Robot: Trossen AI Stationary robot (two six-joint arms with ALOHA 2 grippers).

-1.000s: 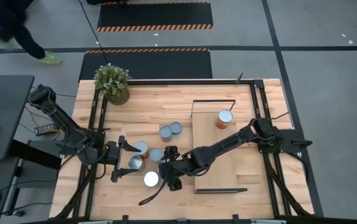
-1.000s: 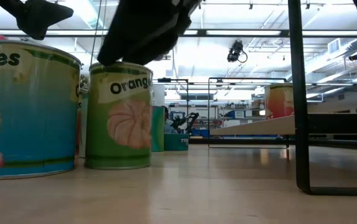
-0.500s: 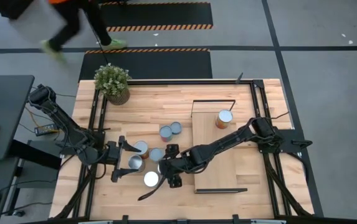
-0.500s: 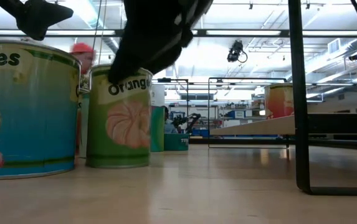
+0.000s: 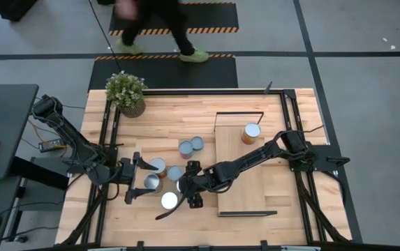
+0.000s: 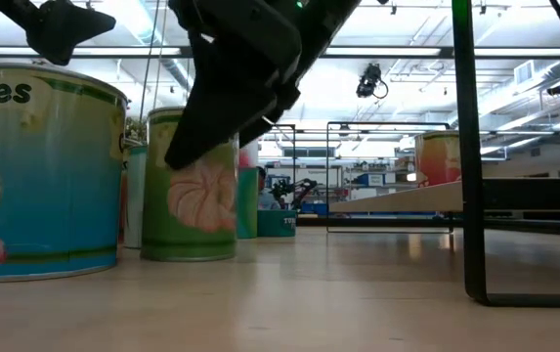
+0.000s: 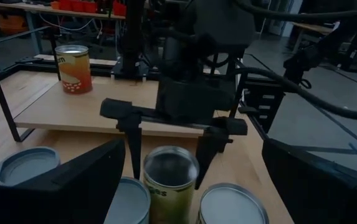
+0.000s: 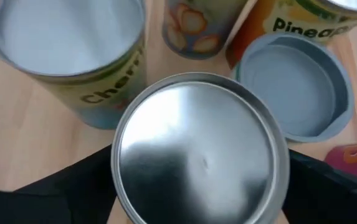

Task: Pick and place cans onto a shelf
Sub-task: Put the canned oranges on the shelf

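A green "Orange" can (image 7: 171, 174) (image 6: 201, 191) with a shiny top (image 8: 200, 155) stands upright on the table. My right gripper (image 5: 188, 187) (image 7: 171, 158) is open and comes down over it, one finger on each side of the can; I see no touch. My left gripper (image 5: 135, 180) (image 7: 190, 199) waits open just left of the can cluster, level. The shelf (image 5: 245, 188) (image 7: 72, 115) lies to the right and carries one orange can (image 5: 252, 132) (image 7: 73, 68).
Close around the green can stand a white-topped cherries can (image 5: 169, 201) (image 8: 66, 37), a pineapple can (image 8: 303, 22) and others (image 5: 191, 146). A potted plant (image 5: 125, 93) sits at the far left corner. A person (image 5: 158, 28) walks beyond the far edge.
My right gripper has sunk and moved a little toward the table's far side, coming down over the green can, so that its fingers now straddle the can's top. The person has walked from left to right behind the table.
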